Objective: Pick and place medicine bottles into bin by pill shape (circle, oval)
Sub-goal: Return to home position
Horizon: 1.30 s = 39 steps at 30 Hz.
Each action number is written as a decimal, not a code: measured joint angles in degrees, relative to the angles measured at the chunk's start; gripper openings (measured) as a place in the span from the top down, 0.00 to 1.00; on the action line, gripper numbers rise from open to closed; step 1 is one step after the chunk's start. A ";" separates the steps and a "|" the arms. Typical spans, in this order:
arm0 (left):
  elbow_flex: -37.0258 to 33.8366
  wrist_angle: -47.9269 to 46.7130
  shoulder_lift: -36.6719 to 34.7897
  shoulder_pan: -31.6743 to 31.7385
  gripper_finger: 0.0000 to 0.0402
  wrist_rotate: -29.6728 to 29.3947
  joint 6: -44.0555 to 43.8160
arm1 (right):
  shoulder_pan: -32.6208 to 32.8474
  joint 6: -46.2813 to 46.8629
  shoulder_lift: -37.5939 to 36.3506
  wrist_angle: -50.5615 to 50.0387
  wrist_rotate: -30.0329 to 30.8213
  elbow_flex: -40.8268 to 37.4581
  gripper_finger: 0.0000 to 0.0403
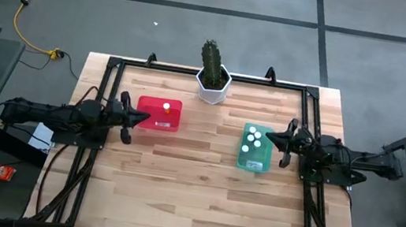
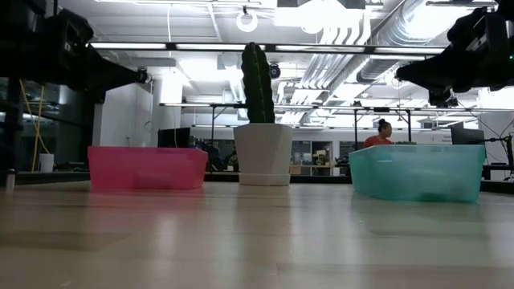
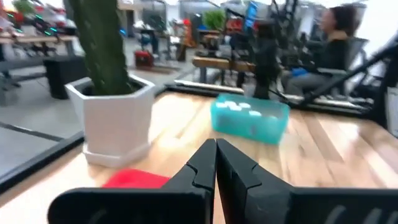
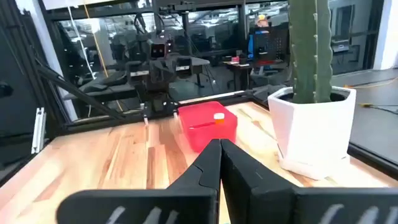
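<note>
A red bin [image 1: 159,113] stands at the table's left of centre and holds one bottle with a white cap and an orange body [image 1: 165,108]; it also shows in the right wrist view [image 4: 219,117]. A teal bin [image 1: 255,147] at the right of centre holds several white-capped bottles [image 1: 253,140], which also show in the left wrist view [image 3: 239,107]. My left gripper [image 1: 139,116] is shut and empty, raised beside the red bin's left side. My right gripper [image 1: 269,138] is shut and empty, raised at the teal bin's right side.
A white hexagonal pot with a cactus [image 1: 212,81] stands at the table's far edge between the bins. A black frame [image 1: 115,62] runs along the far and side edges. Bare wood [image 1: 191,199] lies toward the near edge. A person [image 2: 384,133] sits in the room behind.
</note>
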 joint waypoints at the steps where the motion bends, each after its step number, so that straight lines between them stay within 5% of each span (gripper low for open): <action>1: 0.00 -0.64 0.00 0.00 1.00 0.94 -0.38 | -0.01 -0.05 -0.04 0.02 -0.02 0.00 1.00; 5: -0.01 -1.80 -0.04 -0.05 1.00 4.01 -2.36 | 0.00 -1.36 -0.07 0.00 0.04 0.00 1.00; 27: -0.02 -1.21 0.01 -0.04 0.99 -0.45 -1.03 | 0.02 7.83 0.02 -0.04 0.07 0.00 1.00; 39: -0.03 -1.14 -6.16 -0.82 0.99 -0.70 -1.05 | 0.09 7.24 -0.61 0.17 0.37 0.00 1.00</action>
